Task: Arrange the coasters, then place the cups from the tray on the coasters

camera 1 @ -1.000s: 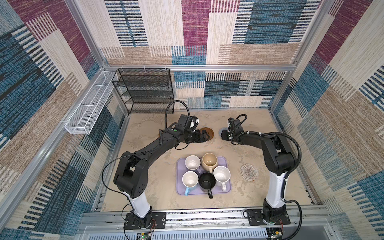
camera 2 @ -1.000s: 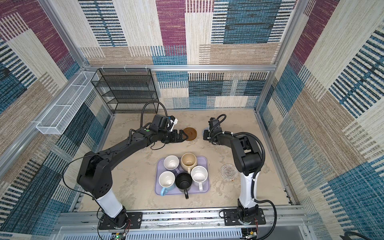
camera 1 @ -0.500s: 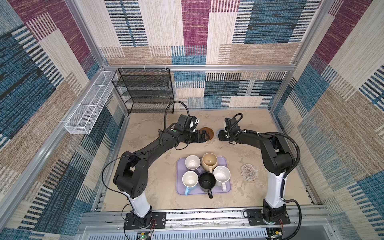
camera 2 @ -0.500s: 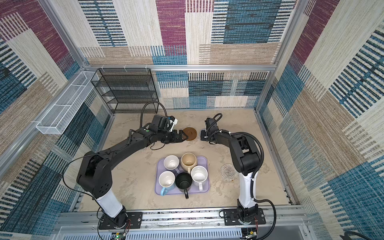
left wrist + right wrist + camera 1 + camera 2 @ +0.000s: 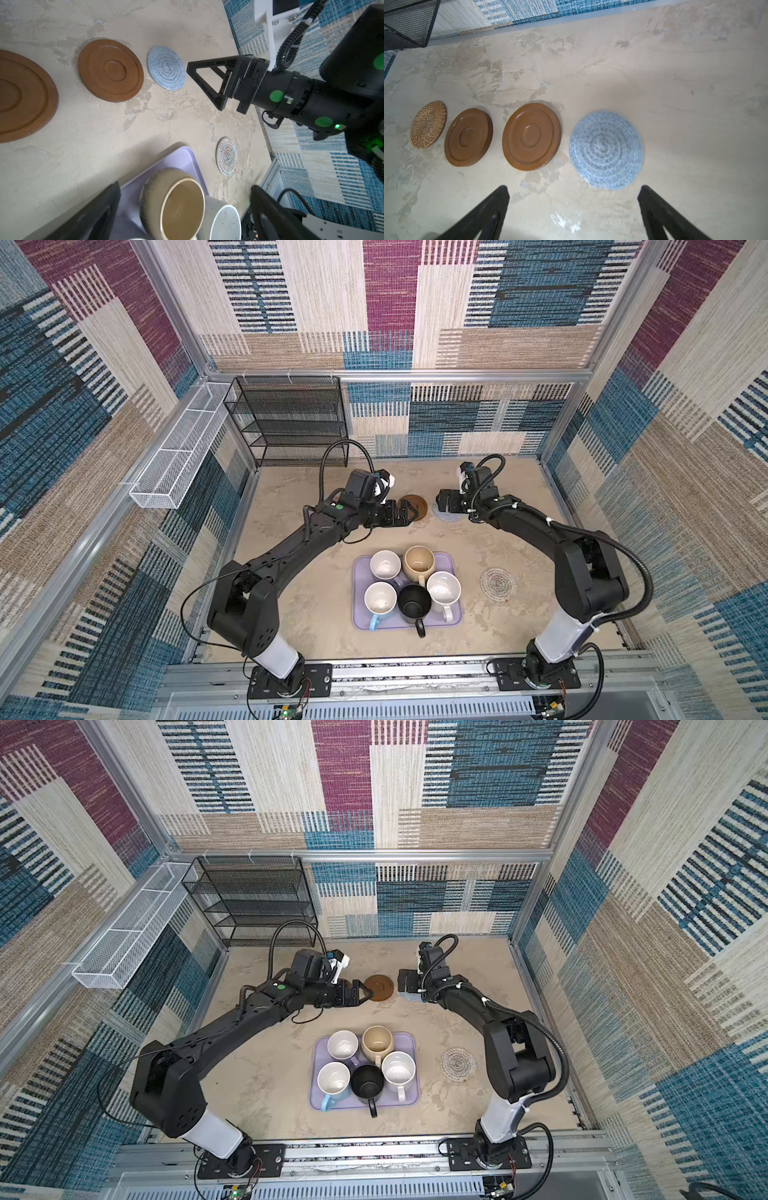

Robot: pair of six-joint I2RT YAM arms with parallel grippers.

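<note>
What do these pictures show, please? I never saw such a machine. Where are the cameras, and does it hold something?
It is a robot with two black arms at a table. Two pictures look down from above; two come from cameras on the wrists. A lavender tray carries five mugs. Behind it lie in a row a rattan coaster, two brown wooden coasters and a grey-blue coaster. A whitish coaster lies beside the tray. The left gripper and right gripper are open and hold nothing.
</note>
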